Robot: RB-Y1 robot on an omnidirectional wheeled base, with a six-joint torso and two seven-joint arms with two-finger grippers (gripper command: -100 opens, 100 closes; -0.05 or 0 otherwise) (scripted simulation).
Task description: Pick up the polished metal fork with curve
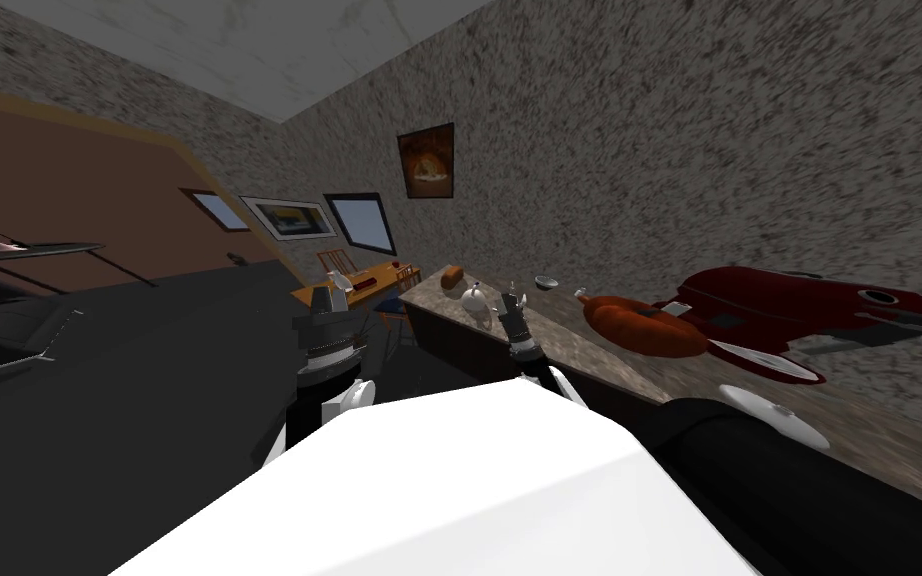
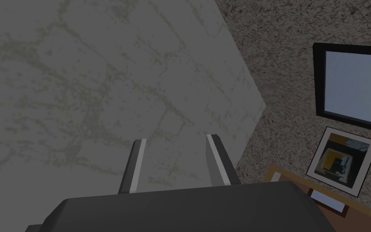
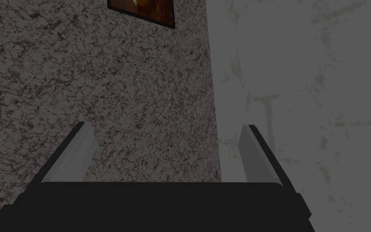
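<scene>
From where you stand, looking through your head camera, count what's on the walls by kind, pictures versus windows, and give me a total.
Framed pictures: 2
Windows: 2
Total: 4

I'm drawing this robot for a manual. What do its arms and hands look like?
The left hand and right hand match: a dark boxy body with two thin, flat, light grey fingers, dark on the back. The left forearm is dark with a pale ribbed band.
</scene>
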